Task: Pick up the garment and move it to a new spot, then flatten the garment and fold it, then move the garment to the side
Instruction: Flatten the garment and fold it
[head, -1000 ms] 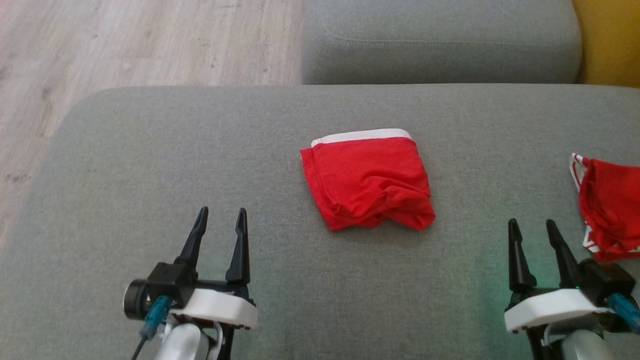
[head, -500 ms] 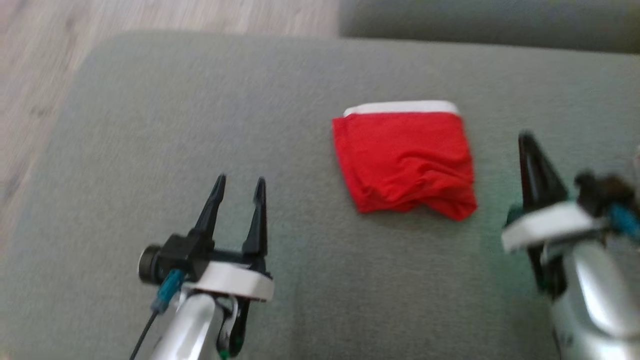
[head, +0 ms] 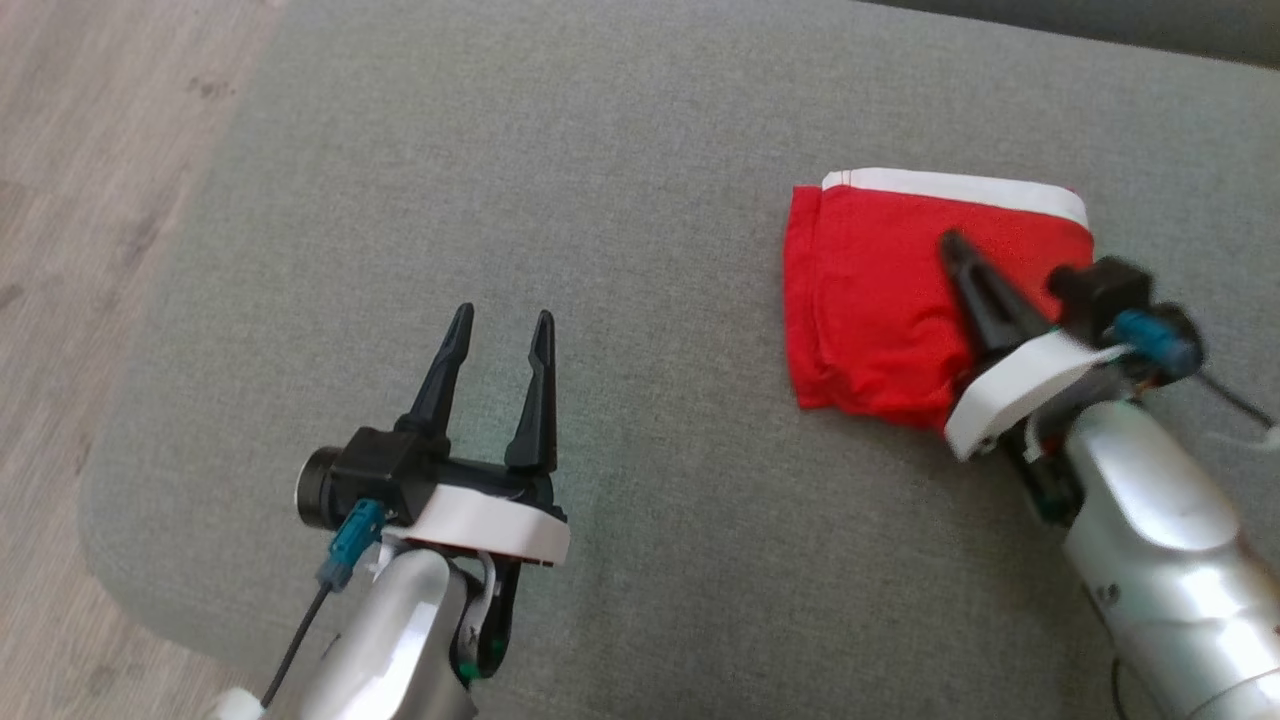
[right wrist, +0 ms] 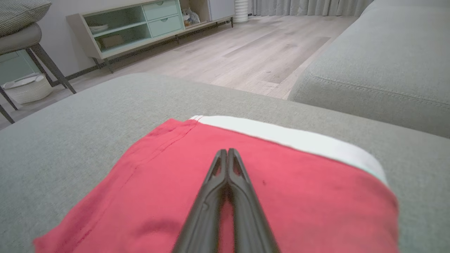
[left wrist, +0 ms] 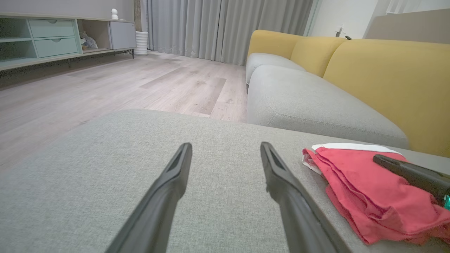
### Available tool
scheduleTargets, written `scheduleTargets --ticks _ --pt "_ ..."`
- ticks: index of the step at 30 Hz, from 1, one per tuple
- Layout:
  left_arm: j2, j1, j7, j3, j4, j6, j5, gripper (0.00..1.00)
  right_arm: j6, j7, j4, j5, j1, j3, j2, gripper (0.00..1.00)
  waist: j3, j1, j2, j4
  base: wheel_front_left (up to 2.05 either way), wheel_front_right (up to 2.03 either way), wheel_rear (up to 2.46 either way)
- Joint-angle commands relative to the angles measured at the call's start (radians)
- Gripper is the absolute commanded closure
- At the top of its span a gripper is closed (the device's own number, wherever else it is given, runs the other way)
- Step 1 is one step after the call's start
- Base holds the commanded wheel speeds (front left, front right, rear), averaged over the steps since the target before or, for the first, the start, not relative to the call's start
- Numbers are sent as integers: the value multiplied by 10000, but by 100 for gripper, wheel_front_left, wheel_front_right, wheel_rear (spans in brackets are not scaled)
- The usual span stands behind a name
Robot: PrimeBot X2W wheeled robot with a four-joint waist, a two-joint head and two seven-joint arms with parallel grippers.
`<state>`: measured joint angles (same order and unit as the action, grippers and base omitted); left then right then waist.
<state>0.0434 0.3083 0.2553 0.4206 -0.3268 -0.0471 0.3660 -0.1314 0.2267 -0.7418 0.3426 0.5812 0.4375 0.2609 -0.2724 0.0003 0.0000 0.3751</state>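
One second on, the right gripper (head: 952,243) had swung over the folded garment (head: 860,300), fingers (right wrist: 225,182) clenched empty, the left gripper (head: 503,316) released; moving it aside seemed next.

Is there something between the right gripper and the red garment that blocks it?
Nothing visible does. The right gripper, jaws shut, hangs directly over the red garment on the grey cushion; contact with the cloth cannot be told.

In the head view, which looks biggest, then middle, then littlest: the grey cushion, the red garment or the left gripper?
1. grey cushion: biggest by far.
2. red garment and left gripper: they look about alike, and the gripper is nearer the camera, so I can't rank them.
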Motion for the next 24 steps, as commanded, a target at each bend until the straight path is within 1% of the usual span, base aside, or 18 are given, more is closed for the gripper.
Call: scheduleTargets --ticks 1,4,7,8,13,16,20,22,24 --pt "68 334 65 -286 274 -79 28 0 7 184 166 183 -38 442 17 100 102 -3 0 11 0 0 0" --pt "68 276 65 -317 240 -108 15 0 7 287 20 479 -208 1334 73 100 251 -3 0 -56 0 0 0" --pt "68 221 65 -359 220 -127 -19 0 7 326 -147 670 -317 1986 58 100 359 -3 0 -172 0 0 0" --pt "68 221 65 -359 220 -127 -19 0 7 326 -147 670 -317 1986 58 100 359 -3 0 -172 0 0 0" --pt "68 197 65 -367 198 -90 -74 0 7 343 -650 887 -272 2815 -70 100 443 -3 0 -367 0 0 0" --pt "68 168 65 -453 136 -74 -149 0 7 346 -695 1139 -236 3077 -148 100 553 -3 0 -525 0 0 0" --pt "68 82 65 -584 36 -27 -251 0 7 348 -425 1324 -304 2989 -111 100 838 -3 0 -790 0 0 0" --pt "68 25 65 -649 15 -1 -299 0 7 348 -74 1393 -379 2633 -81 100 998 -3 0 -946 0 0 0" --pt "68 -43 65 -729 -5 19 -363 0 7 349 336 1387 -505 2064 -41 100 1174 -3 0 -1125 0 0 0"
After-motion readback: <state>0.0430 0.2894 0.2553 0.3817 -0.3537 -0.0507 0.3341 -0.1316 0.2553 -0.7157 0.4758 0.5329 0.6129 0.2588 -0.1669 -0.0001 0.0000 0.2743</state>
